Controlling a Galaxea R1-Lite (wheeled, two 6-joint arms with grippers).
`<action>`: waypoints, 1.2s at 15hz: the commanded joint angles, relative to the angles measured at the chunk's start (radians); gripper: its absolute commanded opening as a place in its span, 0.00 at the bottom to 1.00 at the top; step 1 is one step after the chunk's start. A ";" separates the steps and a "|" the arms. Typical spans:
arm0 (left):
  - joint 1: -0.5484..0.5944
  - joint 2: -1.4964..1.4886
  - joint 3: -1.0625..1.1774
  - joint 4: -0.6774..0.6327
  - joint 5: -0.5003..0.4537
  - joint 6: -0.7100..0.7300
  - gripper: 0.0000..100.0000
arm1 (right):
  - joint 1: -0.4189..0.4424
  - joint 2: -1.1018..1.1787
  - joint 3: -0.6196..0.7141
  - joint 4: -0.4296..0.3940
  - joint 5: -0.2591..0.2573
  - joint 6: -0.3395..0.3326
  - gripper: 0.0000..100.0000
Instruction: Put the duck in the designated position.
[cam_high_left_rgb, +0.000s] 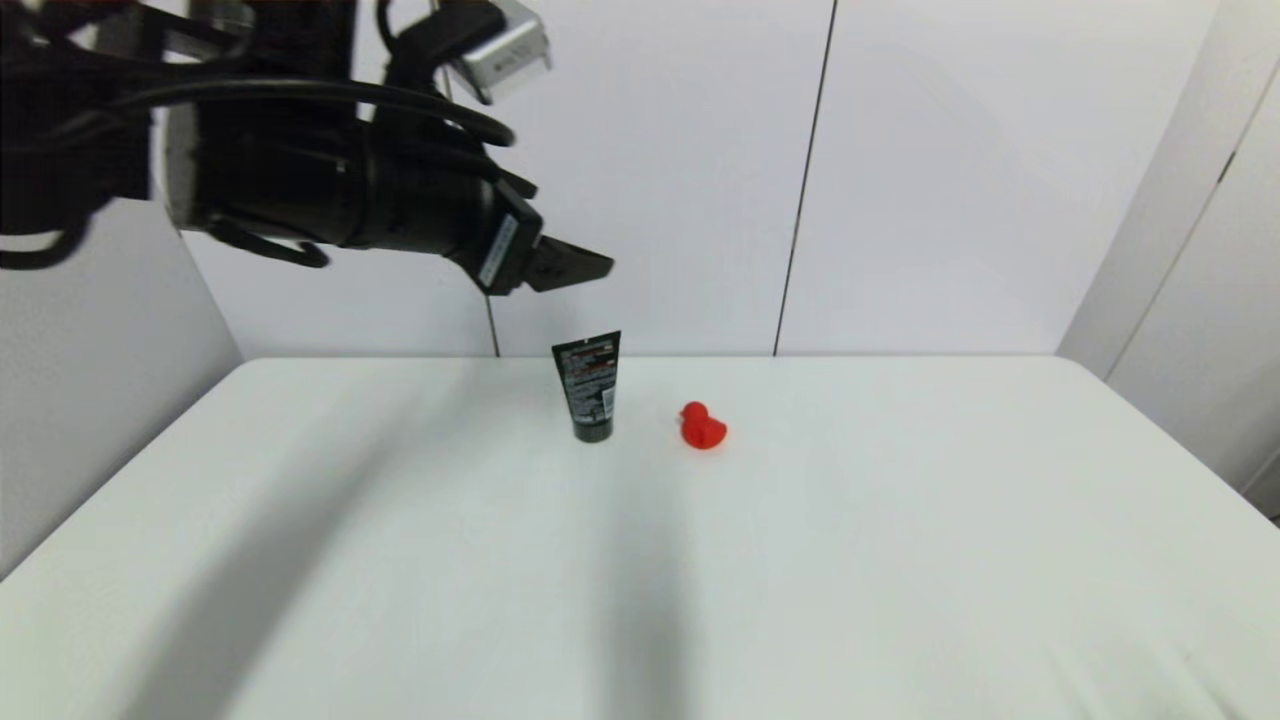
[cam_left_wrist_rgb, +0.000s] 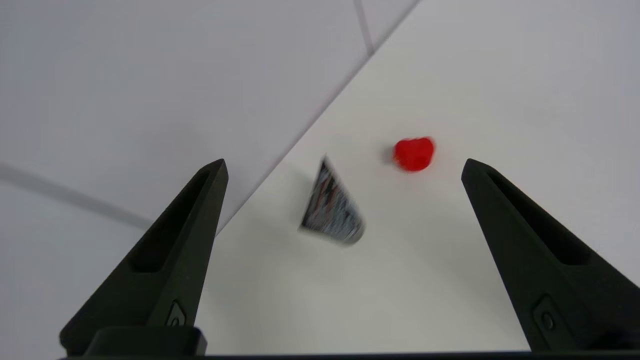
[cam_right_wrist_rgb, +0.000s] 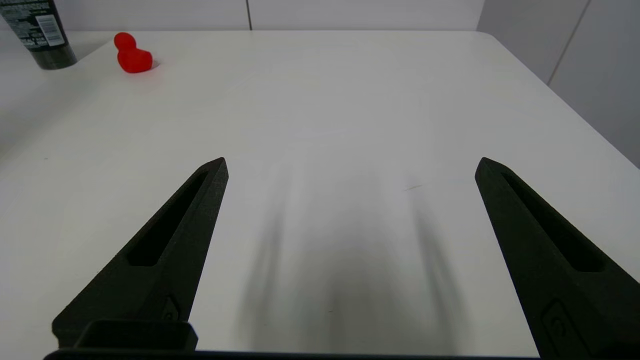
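Note:
The small red duck (cam_high_left_rgb: 703, 426) sits on the white table near its far edge, just right of an upright black tube (cam_high_left_rgb: 590, 388). High above the table and to the left hangs my left gripper (cam_high_left_rgb: 575, 267), open and empty, with the duck (cam_left_wrist_rgb: 414, 153) and the tube (cam_left_wrist_rgb: 332, 206) far below between its fingers. My right gripper (cam_right_wrist_rgb: 350, 167) is open and empty, low over the near right part of the table; the duck (cam_right_wrist_rgb: 132, 55) lies far off from it. The right arm is out of the head view.
The white table (cam_high_left_rgb: 900, 560) ends at a white panelled wall right behind the tube. In the right wrist view the tube (cam_right_wrist_rgb: 40, 32) stands beside the duck. The table's right edge (cam_right_wrist_rgb: 575, 105) borders a grey wall.

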 joint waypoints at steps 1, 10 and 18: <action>0.225 -0.403 0.294 -0.008 0.053 -0.004 1.00 | 0.000 0.001 0.000 -0.001 0.000 0.000 1.00; 0.525 -0.950 0.900 -0.146 0.053 -0.184 1.00 | 0.000 0.001 0.000 -0.001 0.000 -0.001 1.00; 0.470 -1.269 1.193 -0.144 0.101 -0.219 1.00 | 0.000 0.001 0.000 -0.001 0.000 0.000 1.00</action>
